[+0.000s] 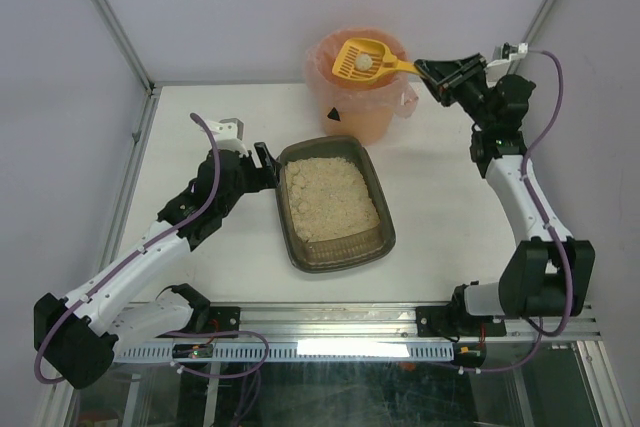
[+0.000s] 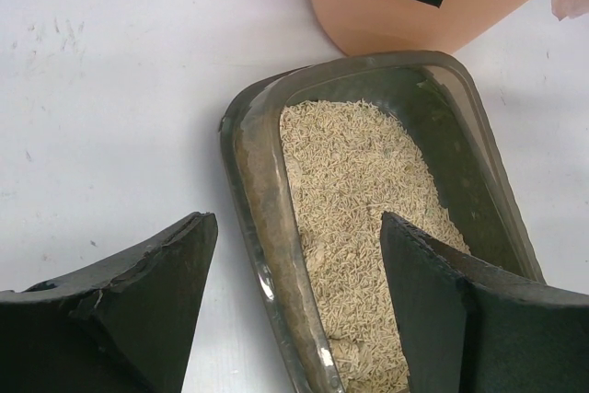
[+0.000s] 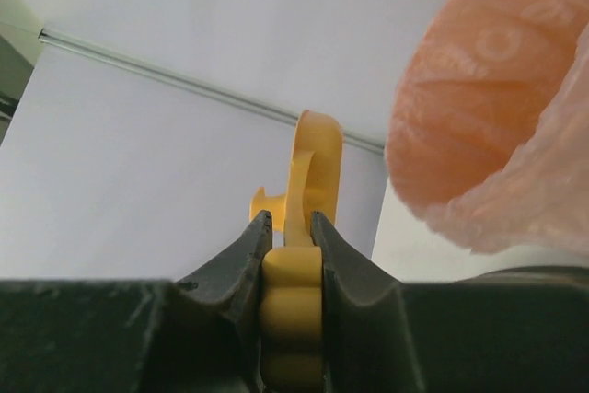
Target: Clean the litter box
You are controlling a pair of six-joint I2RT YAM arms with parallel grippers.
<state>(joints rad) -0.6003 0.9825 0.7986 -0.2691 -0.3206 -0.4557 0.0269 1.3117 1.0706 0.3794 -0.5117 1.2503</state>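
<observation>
A shallow dark litter box [image 1: 338,255] with beige litter [image 1: 330,197] sits mid-table [image 1: 200,127]. The left gripper [image 2: 296,220] has its fingers apart in the air beside the box's left wall. The right gripper [image 1: 428,72] is clamped on the handle of a yellow scoop [image 1: 350,52], which carries a pale clump [image 1: 366,63] above a pink-lined bin [image 1: 365,112] at the far edge.

Litter box [image 1: 338,253]: shallow dark tray, beige litter, mid-table.

White table [image 1: 450,207] with litter box [image 1: 338,254] and pink-lined bin [image 1: 365,119] on it
</observation>
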